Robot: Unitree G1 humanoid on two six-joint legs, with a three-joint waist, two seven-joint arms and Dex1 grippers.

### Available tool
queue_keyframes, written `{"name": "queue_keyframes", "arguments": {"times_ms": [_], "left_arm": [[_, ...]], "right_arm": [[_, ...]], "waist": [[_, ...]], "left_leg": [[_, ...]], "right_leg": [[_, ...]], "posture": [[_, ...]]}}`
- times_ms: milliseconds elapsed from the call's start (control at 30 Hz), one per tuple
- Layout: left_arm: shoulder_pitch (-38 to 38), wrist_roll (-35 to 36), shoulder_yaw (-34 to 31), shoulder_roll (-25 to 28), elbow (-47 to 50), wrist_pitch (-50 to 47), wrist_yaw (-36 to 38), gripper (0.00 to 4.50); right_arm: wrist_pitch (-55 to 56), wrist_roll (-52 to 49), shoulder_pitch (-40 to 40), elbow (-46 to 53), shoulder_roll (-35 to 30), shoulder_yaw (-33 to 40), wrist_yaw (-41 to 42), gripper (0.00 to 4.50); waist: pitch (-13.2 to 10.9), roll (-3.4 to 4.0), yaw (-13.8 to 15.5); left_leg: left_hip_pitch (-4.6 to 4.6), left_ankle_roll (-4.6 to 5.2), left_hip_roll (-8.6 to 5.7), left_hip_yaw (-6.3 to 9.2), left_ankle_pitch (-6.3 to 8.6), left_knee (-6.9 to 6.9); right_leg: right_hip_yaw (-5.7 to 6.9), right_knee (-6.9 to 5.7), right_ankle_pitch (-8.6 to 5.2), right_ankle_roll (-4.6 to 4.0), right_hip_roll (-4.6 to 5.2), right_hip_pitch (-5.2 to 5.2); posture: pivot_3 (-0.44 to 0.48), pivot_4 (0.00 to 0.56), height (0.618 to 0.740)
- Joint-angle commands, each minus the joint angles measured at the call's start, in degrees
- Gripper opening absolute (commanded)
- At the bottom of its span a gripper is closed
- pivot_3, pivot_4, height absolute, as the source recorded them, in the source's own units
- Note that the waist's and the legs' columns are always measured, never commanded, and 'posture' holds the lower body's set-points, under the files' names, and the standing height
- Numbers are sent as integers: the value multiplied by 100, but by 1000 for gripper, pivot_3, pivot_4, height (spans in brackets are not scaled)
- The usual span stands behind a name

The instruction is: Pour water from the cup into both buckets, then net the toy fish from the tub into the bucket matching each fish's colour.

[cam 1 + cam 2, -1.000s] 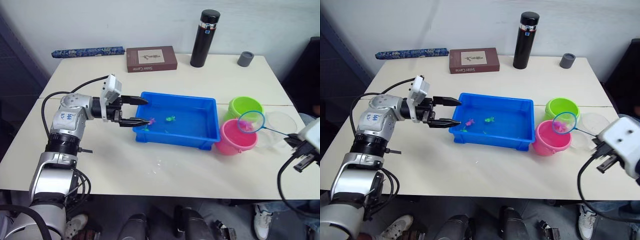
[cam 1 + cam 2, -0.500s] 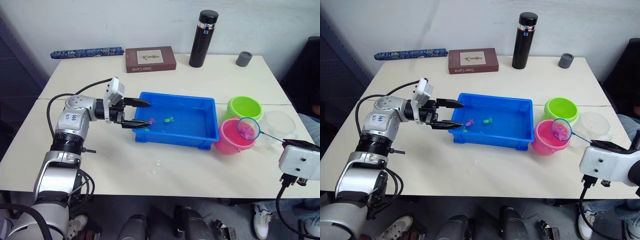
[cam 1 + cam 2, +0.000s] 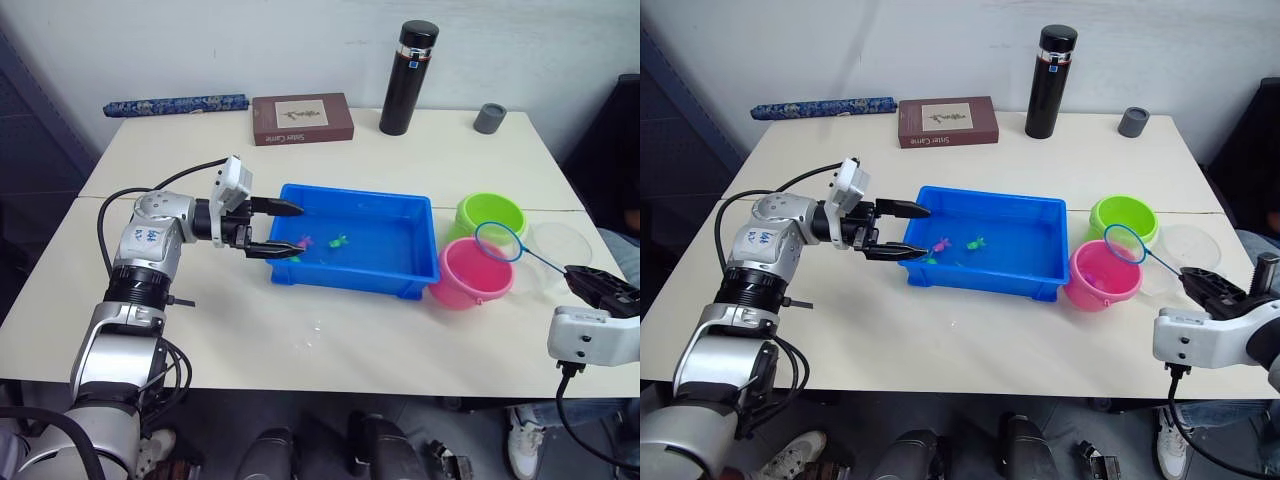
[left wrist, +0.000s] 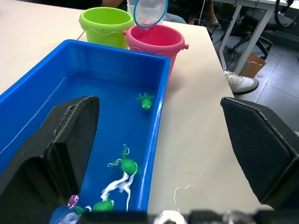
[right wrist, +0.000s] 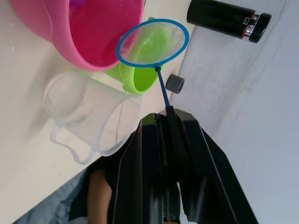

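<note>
The left hand (image 3: 283,229) hangs at the left end of the tub (image 3: 420,255), its two black fingers (image 3: 276,206) spread wide apart and pinching nothing; one fingertip reaches over the tub's near-left corner, the other over its left rim. The tub sits mid-counter (image 3: 420,155) and holds water with several small fish: a green fish (image 3: 340,240) lies left of the middle, and a pink fish and more green ones (image 4: 127,165) lie toward the left end, close below the left hand.

Just right of the tub stand the two buckets, touching each other. The pink bucket (image 3: 470,285) is nearer the front edge and presses against the tub's right wall; the green bucket (image 3: 490,212) stands behind it. The net (image 3: 499,242) hangs tilted in the air over the spot where the two buckets meet, its hoop looking empty. Its thin handle runs right and down into the right hand (image 5: 170,133), whose fingers are pressed together on the handle.

The cup (image 3: 562,248) stands upright on the counter just right of the buckets, under the net's handle.

At the back of the counter lie a book (image 3: 302,118), a black flask (image 3: 407,78) and a small grey cap (image 3: 489,117).
</note>
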State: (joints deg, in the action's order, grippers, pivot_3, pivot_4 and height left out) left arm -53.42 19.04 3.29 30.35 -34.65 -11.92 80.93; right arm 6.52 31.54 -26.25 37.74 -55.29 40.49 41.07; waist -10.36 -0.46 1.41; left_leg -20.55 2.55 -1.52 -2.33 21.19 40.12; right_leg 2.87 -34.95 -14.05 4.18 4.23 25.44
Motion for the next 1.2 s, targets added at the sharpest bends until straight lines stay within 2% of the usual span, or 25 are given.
{"name": "queue_keyframes", "arguments": {"times_ms": [33,167,267,400,533,733,867,1067,1200], "left_arm": [[-91,20,-103,80,156,8,70,4483],[-80,26,-117,109,188,-14,68,4483],[48,24,-228,288,295,-46,-46,4483],[367,76,-496,532,647,-204,-457,4483],[1088,186,-930,921,1333,-576,-955,4483],[2261,537,-1677,1406,2418,-1218,-1493,4483],[3074,770,-2194,1585,3057,-1556,-1856,4483],[3404,1005,-2332,1585,3661,-1819,-2192,4483],[3506,1111,-2372,1584,3852,-1907,-2329,4483]], "right_arm": [[159,-94,84,52,157,45,-28,0],[-39,-465,410,181,258,-59,139,0],[-1423,-1492,1359,495,172,-465,634,0],[-3318,-2573,2661,662,85,-1330,1055,0],[-5192,-3405,4092,354,239,-2494,1112,0],[-6703,-4087,5570,-287,800,-3752,865,0],[-6962,-4162,6436,-1071,1660,-4643,453,0],[-6604,-3874,6820,-1959,2174,-5381,-119,0],[-6299,-3779,7066,-2485,2432,-5489,-360,0]], "waist": [[0,0,-1],[0,0,-3],[0,0,-60],[0,0,-117],[0,1,-175],[0,0,-146],[0,0,-168],[1,-1,-110],[1,-1,-169]], "left_leg": [[1,0,0,0,0,0],[2,0,1,-1,0,2],[6,1,3,-3,0,6],[13,-3,11,0,-2,6],[12,-6,14,9,-2,4],[7,-8,13,17,0,-1],[7,-7,9,16,0,-2],[-3,-6,0,24,1,-3],[-3,-4,-5,21,0,-4]], "right_leg": [[0,-1,0,0,0,0],[-1,-3,0,0,-1,0],[-4,-8,0,0,-2,-3],[-4,-16,-3,-7,0,-3],[-1,-15,-6,-11,9,1],[6,-14,-9,-16,21,6],[4,-13,-9,-16,26,6],[14,-13,-10,-18,33,10],[14,-12,-9,-17,33,12]], "posture": [[0,150,740],[0,150,740],[0,150,740],[0,150,740],[0,150,740],[0,150,740],[0,150,740],[0,150,740],[0,150,740]]}}
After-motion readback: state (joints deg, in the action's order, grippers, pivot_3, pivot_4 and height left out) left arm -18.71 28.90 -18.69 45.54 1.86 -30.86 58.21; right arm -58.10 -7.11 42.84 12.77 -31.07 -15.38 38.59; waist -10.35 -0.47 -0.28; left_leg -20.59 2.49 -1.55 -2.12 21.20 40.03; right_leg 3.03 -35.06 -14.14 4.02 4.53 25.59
